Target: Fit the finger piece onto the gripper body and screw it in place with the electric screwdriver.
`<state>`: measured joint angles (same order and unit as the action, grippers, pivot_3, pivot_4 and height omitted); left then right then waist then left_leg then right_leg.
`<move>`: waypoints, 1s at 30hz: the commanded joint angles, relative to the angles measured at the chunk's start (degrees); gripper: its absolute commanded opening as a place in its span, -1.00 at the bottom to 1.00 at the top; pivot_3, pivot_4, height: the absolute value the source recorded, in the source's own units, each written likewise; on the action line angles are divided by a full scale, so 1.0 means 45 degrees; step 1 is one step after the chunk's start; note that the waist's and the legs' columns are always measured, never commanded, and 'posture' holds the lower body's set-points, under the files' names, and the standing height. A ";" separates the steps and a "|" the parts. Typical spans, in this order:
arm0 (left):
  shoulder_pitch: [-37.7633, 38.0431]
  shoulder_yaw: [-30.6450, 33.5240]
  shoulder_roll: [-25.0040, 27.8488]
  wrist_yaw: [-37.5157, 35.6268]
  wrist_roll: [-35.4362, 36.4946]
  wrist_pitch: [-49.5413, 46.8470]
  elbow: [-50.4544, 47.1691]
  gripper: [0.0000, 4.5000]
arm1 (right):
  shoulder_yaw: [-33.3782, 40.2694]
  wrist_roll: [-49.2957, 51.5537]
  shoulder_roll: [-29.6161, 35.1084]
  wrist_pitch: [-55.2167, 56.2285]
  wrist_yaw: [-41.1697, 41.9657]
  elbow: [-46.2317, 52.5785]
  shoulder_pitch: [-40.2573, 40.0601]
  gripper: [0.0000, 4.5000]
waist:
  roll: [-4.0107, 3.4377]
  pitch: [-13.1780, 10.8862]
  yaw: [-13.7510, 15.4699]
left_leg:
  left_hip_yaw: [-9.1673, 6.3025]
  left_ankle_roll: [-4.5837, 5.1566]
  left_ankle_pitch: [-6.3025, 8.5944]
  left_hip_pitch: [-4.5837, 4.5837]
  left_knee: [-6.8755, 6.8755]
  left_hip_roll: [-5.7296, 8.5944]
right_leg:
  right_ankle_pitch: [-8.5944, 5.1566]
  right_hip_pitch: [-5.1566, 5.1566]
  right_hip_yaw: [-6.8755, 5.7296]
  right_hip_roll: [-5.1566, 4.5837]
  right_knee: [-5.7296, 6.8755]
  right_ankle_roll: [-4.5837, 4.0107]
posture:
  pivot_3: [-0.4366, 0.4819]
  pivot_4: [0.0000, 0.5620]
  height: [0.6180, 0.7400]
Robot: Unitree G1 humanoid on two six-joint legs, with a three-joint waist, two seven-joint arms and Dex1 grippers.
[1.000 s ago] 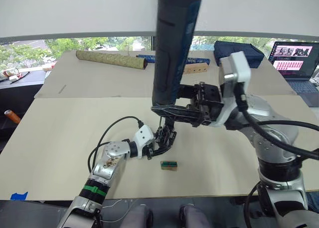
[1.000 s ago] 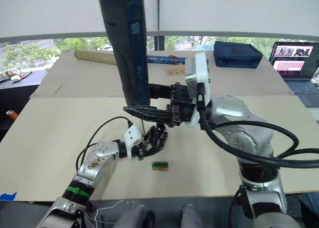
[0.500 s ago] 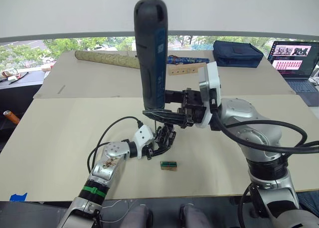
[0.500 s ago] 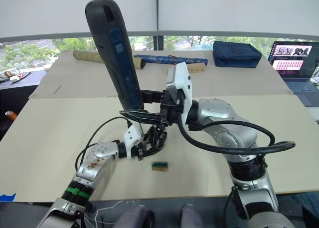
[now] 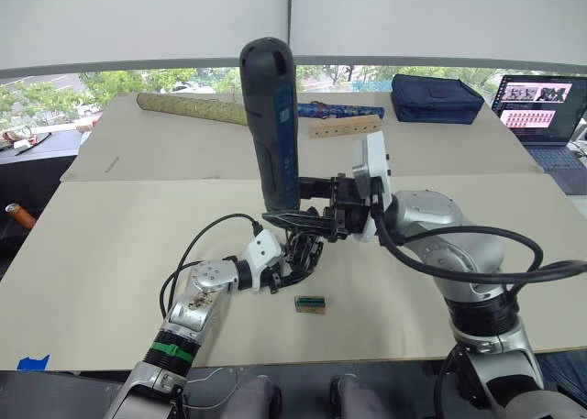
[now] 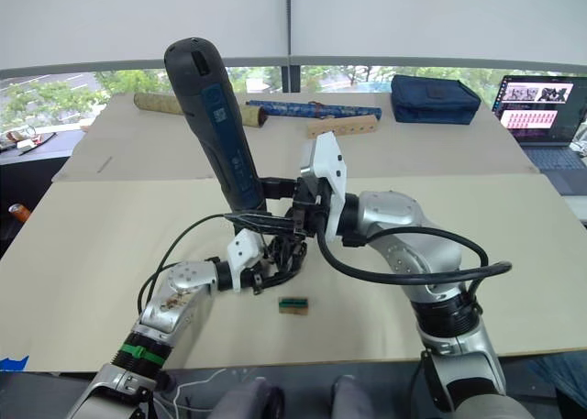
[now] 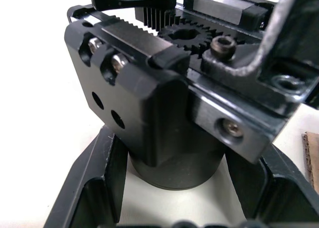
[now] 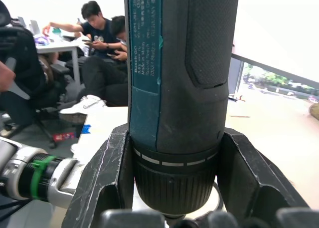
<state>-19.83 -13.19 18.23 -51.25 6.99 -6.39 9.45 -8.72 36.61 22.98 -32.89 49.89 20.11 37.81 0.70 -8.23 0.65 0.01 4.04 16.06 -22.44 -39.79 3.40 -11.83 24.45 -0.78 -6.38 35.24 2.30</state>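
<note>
— So, from the head views: our right pincer [image 5: 303, 219] is clamped on the screwdriver [image 5: 271, 126], held nearly upright, bit end down over the gripper body [image 5: 301, 252]. We judge that is to line the bit up with a screw.

— And our left pincer [image 5: 282, 274] holds that body at its base on the tabletop [image 5: 110, 245], probably so it cannot turn. A small tan-and-green block [image 5: 310, 303] lies just beside it.

— Left wrist view: our fingers [image 7: 94, 188] flank the body's round base, closed around it; screw heads [image 7: 118, 62] and a gear [image 7: 187, 36] show on top.

— Right wrist view: the screwdriver's collar sits between our fingers [image 8: 107, 180], gripped tight, with people seated behind.

— The finger piece? We cannot pick it out for sure.
</note>
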 commanded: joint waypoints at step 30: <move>0.0421 -0.0347 0.0100 -0.0046 -0.0072 -0.0665 -0.0153 0.03 | -0.0246 -0.0732 -0.0109 0.0128 0.0155 0.0343 0.0494 -0.15 | 0.0000 0.0000 -0.0017 | 0.0000 -0.0008 -0.0004 0.0000 0.0006 -0.0001 | 0.0000 0.0006 0.0001 0.0004 0.0001 0.0000 | -0.05 -0.47 1.00</move>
<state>-19.42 -13.44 18.25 -50.97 7.00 -7.83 8.26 -10.70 32.76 22.48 -32.91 50.21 19.68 38.58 0.70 -8.22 0.57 0.02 4.00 16.04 -22.44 -39.77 3.40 -11.83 24.48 -0.78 -6.36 35.25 2.30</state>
